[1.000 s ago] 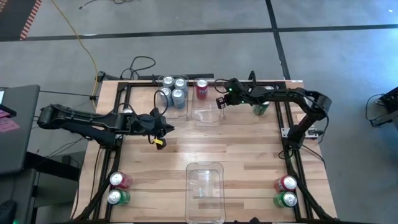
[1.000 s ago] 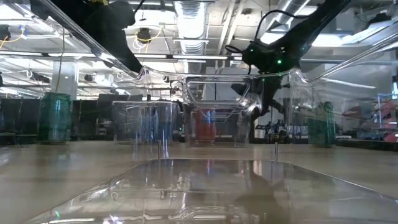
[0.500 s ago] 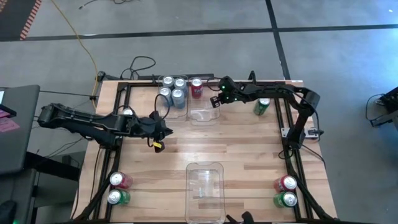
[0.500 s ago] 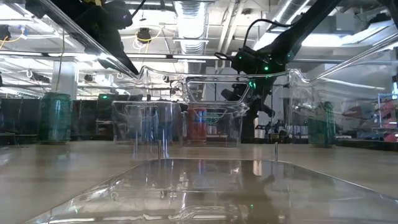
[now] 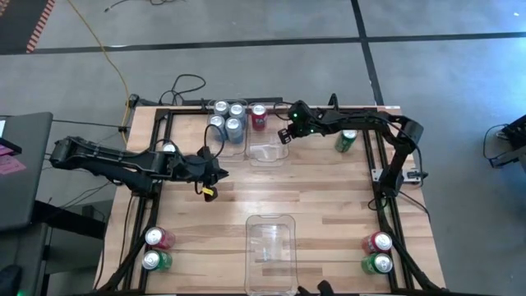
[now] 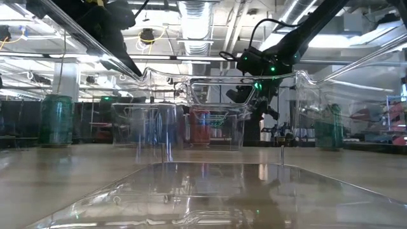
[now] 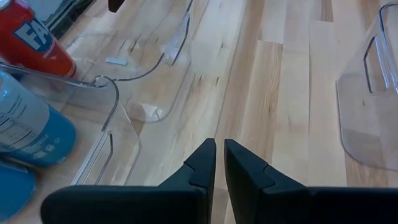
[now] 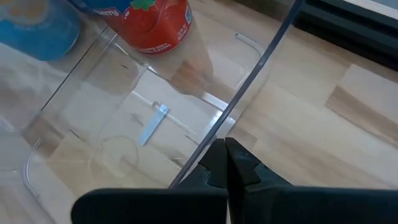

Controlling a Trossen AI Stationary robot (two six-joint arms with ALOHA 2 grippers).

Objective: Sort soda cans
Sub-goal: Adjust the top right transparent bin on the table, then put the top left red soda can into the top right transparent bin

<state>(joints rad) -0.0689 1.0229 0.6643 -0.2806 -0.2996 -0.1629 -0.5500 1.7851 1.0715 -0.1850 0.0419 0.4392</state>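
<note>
The right gripper (image 5: 285,134), fingers pinched on the middle bin's (image 5: 267,154) rim, has dragged it left toward the blue cans' bin (red can (image 5: 260,117) inside). The left gripper (image 5: 215,173) hangs closed, empty; six cans remain unsorted.

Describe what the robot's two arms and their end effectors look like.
Both arms are dark, jointed and slim. The left end effector has black, wedge-shaped fingers and a yellow marking beside it. The right end effector has matching black fingers, a green light glowing near its wrist, and a black cable looping above it.
</note>
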